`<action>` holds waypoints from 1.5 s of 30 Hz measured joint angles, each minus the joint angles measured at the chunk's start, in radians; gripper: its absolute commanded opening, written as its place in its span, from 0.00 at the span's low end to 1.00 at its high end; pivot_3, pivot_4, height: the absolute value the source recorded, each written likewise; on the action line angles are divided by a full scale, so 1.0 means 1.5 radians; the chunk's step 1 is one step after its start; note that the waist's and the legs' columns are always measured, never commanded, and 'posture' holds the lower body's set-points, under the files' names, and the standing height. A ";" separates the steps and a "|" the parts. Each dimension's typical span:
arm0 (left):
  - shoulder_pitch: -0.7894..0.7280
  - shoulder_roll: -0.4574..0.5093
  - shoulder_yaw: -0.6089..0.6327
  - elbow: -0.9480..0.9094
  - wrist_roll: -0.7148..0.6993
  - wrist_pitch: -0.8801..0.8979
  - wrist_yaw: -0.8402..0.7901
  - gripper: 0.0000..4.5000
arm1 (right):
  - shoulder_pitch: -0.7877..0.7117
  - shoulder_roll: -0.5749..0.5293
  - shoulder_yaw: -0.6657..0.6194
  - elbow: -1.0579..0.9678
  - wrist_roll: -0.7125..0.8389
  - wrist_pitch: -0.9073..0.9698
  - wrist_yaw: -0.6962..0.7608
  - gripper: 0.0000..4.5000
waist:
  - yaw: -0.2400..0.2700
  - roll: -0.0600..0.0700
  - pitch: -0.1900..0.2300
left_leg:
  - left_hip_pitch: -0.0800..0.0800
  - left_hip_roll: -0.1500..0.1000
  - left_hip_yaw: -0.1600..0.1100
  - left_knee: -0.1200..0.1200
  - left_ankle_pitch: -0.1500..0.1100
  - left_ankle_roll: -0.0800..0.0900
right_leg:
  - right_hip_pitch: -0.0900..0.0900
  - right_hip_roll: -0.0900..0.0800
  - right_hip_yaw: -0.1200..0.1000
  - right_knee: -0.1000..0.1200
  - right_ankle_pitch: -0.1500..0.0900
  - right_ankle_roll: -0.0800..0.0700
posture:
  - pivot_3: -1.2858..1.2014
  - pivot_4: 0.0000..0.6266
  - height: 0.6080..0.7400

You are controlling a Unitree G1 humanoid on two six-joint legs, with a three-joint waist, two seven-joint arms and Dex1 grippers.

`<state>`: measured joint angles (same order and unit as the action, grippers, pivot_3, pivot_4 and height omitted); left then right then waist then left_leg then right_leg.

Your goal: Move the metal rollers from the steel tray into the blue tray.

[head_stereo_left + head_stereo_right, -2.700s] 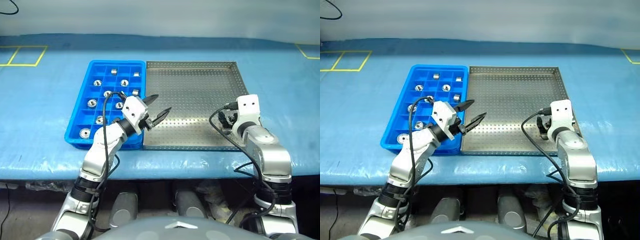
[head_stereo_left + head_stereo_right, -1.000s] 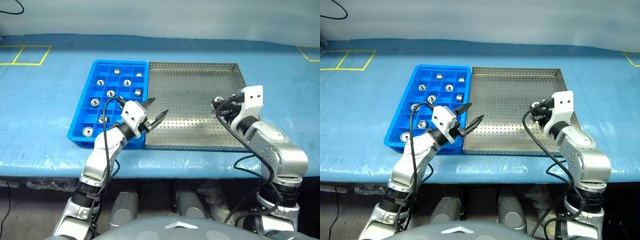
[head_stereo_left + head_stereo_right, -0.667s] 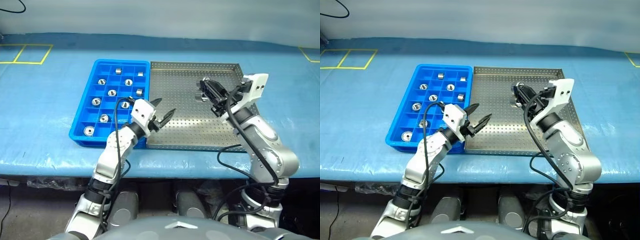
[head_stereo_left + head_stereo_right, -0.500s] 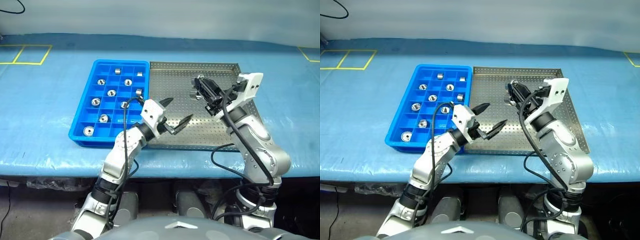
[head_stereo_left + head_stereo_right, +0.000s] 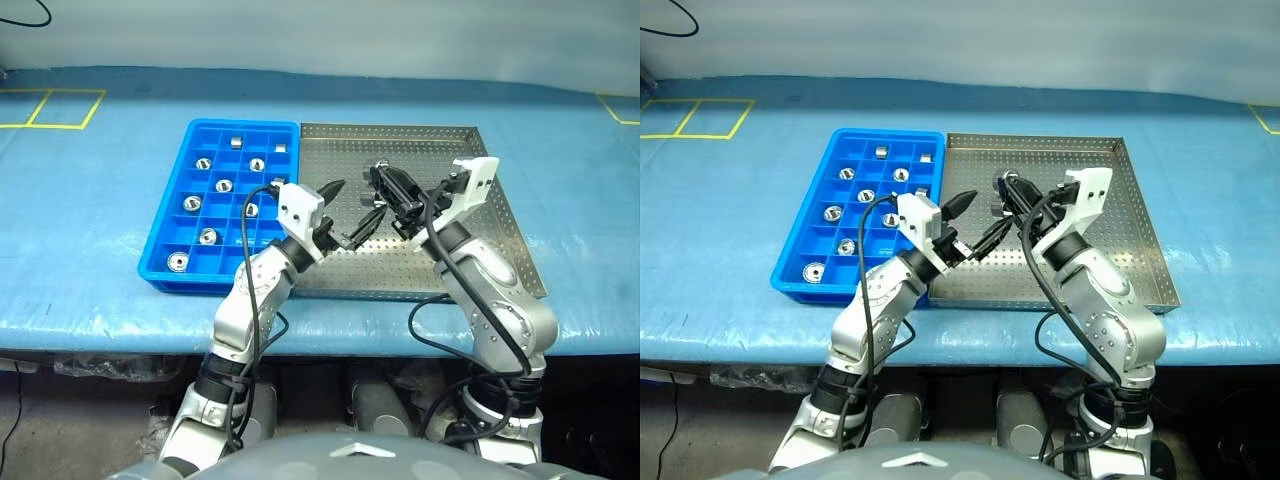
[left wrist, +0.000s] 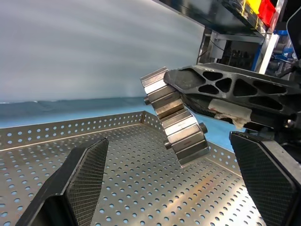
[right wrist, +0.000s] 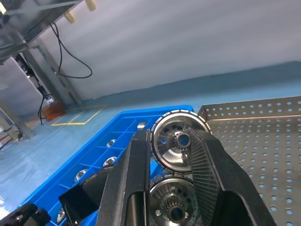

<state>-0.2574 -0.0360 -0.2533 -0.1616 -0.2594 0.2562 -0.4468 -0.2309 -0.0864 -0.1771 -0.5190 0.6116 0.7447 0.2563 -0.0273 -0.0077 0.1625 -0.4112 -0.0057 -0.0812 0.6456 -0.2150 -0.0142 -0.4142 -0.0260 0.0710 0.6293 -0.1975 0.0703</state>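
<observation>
Handover step: the right gripper (image 5: pixel 385 186) is clamped on two stacked metal rollers (image 6: pixel 173 116), held above the steel tray (image 5: pixel 455 262). The left gripper (image 5: pixel 352 208) gapes wide beside them; next it should close on the lower one, then carry it to the blue tray (image 5: pixel 165 232).

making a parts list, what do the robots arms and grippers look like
Both arms are silver-grey metal with black joint rings. Each wrist carries a white block housing. The left gripper and right gripper have black fingers, with cross-hatched pads and open truss ribbing. Loose black cables loop alongside each forearm.
</observation>
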 measured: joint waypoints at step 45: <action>-0.050 -0.036 0.025 0.037 -0.015 -0.006 0.050 0.28 | -0.039 0.132 -0.086 0.103 0.440 -0.063 -0.120 0.19 | -0.005 0.002 0.002 | -0.001 0.000 -0.001 0.001 0.000 0.001 | 0.000 0.000 0.000 -0.001 0.000 0.001 | 0.53 0.24 1.00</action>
<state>-0.3330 -0.0901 -0.2165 -0.1066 -0.2813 0.2474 -0.3720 -0.2900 0.1117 -0.3065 -0.3649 1.2711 0.6505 0.0760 -0.0341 -0.0051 0.1648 -0.4132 -0.0063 -0.0831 0.6473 -0.2154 -0.0134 -0.4139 -0.0261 0.0709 0.6285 -0.1968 0.0712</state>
